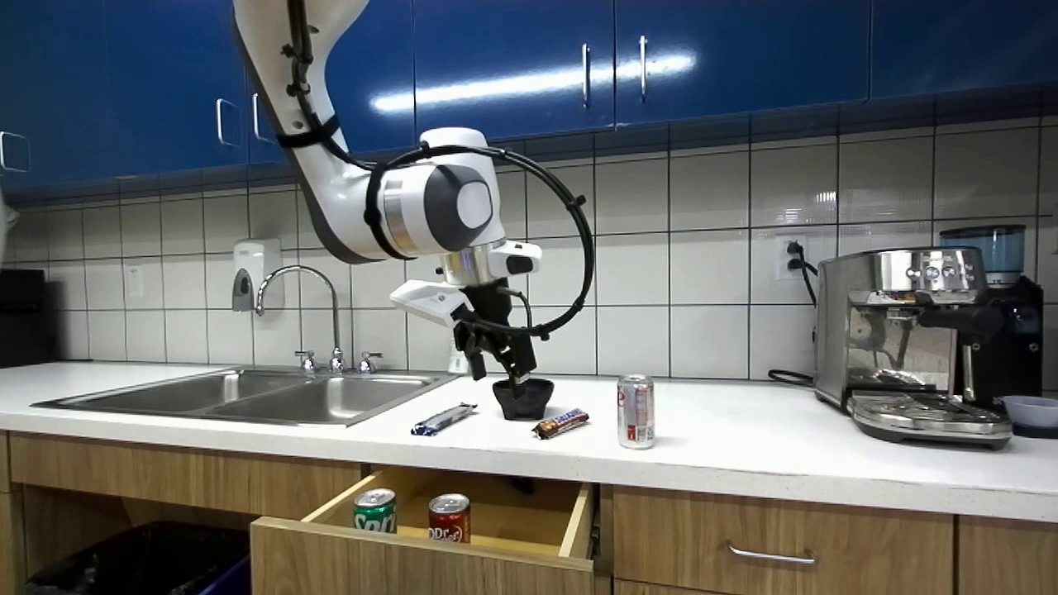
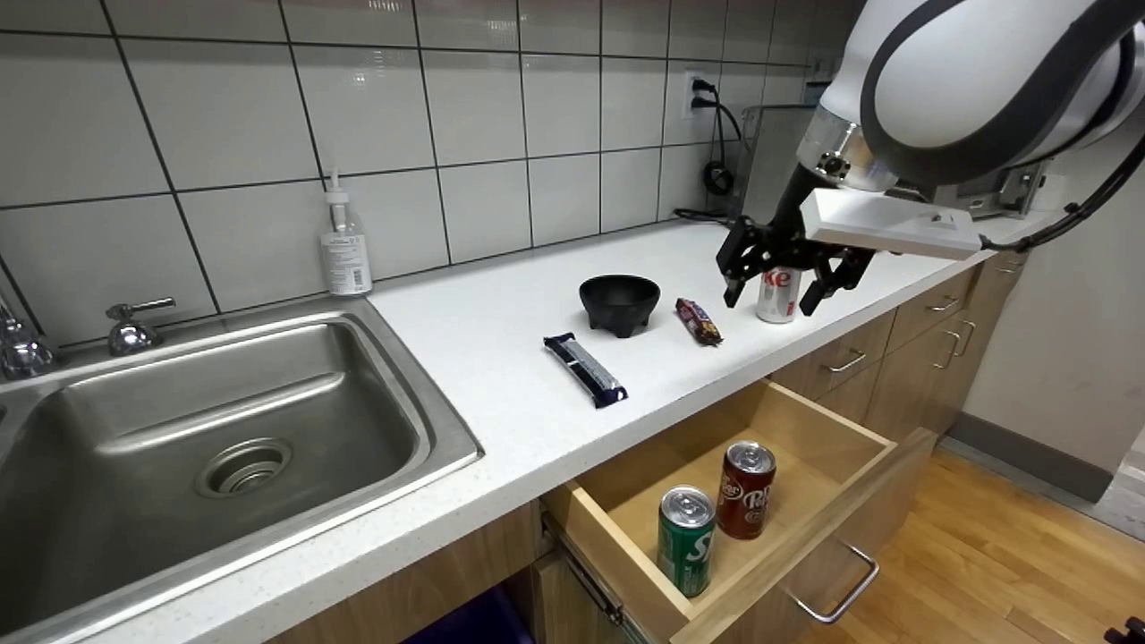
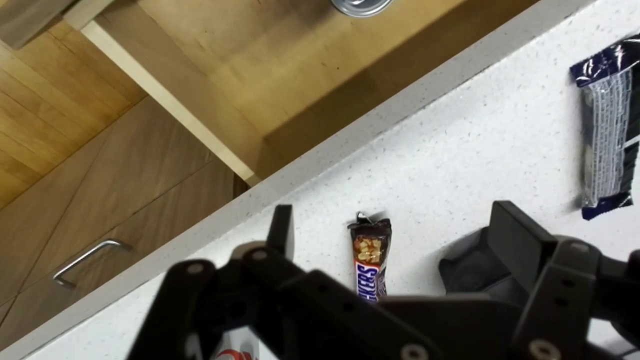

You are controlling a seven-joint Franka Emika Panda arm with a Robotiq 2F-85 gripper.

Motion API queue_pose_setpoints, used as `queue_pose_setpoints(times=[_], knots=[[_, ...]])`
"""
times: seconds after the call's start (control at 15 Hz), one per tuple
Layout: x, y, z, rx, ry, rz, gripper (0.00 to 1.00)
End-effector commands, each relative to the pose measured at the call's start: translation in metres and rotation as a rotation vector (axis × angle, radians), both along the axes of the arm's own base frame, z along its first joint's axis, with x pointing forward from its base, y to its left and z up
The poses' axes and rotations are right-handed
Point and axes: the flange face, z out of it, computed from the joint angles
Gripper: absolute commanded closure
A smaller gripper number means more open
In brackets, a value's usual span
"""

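The gripper (image 3: 400, 236) is spread, empty; it should perhaps centre over the Snickers bar (image 3: 369, 257), toward the front edge of the countertop (image 3: 445, 160), without touching the black bowl (image 3: 472, 270).

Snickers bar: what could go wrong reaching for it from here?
In the wrist view one finger partly covers the black bowl; the end effector might bump it. The silver can stands beyond the Snickers bar and could tip. The bar, nudged off the counter, might drop into the open drawer.

Blk bowl (image 2: 619, 309); brn Snickers bar (image 3: 370, 255)
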Motion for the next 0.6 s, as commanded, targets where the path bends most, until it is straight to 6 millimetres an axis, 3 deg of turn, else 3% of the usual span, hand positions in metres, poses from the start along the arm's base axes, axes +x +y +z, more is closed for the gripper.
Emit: queue_pose_setpoints(times=[0.0,0.53], knots=[[0.0014,-0.0039,0.0022,-0.004,-0.002,0.006,0.00],[0.0043,-0.0050,0.0047,-0.009,0.001,0.018,0.00]])
